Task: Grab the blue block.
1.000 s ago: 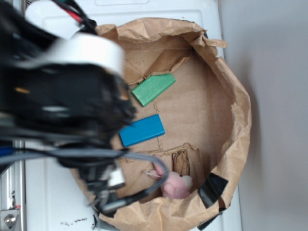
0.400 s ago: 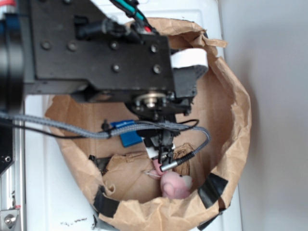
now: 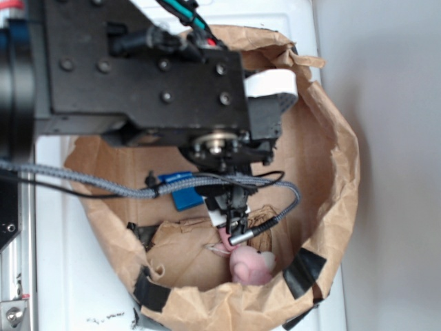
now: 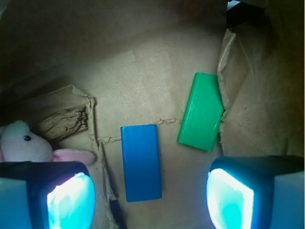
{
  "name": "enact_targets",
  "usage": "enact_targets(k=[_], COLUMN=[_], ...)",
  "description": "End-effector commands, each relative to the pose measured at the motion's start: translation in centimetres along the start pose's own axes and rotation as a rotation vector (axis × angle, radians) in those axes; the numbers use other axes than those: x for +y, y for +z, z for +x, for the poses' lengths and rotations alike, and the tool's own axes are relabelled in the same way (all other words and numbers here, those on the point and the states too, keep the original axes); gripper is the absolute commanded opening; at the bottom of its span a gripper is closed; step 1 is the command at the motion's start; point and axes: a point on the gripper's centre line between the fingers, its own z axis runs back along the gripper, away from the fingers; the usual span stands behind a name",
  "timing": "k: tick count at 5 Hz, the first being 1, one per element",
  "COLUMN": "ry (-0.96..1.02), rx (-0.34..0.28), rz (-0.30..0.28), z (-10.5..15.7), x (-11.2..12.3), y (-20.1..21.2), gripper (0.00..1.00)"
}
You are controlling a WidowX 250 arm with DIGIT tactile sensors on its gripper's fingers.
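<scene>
I held the gripper (image 4: 150, 200) above the paper bag's floor (image 4: 143, 81) with its jaws spread wide, so the blue block (image 4: 140, 162), lying flat beside the green block (image 4: 201, 112), sat between them.

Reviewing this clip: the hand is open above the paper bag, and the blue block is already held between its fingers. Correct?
Not quite. The wrist view shows the blue block lying flat on the paper bag floor, untouched; the hand is open above it.

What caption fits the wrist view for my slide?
Open gripper above a flat blue rectangular block, beside a green block on brown paper.
</scene>
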Motion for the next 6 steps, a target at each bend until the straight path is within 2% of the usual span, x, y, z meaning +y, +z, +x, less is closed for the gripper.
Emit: enact_targets(k=[1,2,3,4,5,6], ry=[0.02,0.006,0.0,-0.013,0.001,0.021], rx=[-0.107,-0.106,-0.082,-0.034,-0.041,-0.067], rz=[-0.12,-0.111,-0.077,-0.031,-0.016,-0.02], z=[-0.1,-0.9,-1.4,-2.1,-2.1,-2.2], x=[1.5,1.4,0.3,-1.0,-2.1,-2.2], y=[-2.5,-3.8,-5.1,-7.1,-7.9,-7.5], gripper=[1.0,1.0,1.0,1.0,1.0,0.0])
